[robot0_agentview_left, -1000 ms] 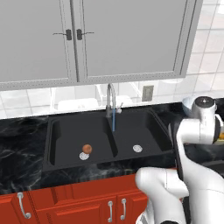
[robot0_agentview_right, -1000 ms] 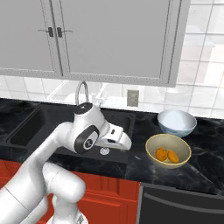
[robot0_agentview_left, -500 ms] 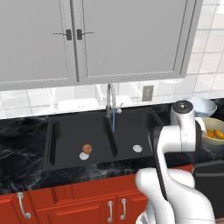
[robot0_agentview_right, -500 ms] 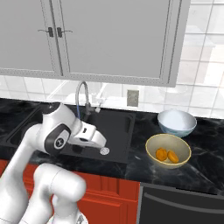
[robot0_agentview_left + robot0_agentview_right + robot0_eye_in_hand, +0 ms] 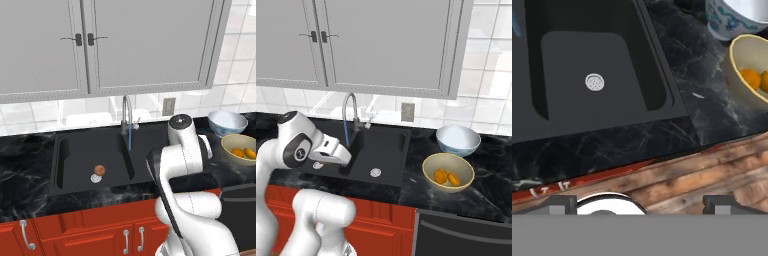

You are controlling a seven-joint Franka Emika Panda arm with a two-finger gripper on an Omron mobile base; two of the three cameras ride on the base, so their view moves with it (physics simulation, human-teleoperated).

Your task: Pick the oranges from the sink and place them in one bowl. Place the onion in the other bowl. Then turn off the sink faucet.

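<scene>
Jaws spread wide and empty, our claw (image 5: 639, 202) hovers in front of the black double-basin sink (image 5: 612, 65); the round reddish-brown onion (image 5: 99, 170), lacking any long axis, sits left of it beside a drain.

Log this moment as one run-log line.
oranges: both in yellow bowl | onion: in sink, left basin | gripper: open, empty | faucet: running

I see both oranges (image 5: 448, 177) lying side by side in the shallow yellow-tan bowl (image 5: 432, 163) on the counter right of the black double sink (image 5: 70, 155). The glossy pale blue-white bowl (image 5: 457, 141) sits just behind it. The reddish-brown onion (image 5: 99, 170) rests in the left basin, just beside the drain. A blue stream runs from the silver gooseneck faucet (image 5: 125, 107).
</scene>
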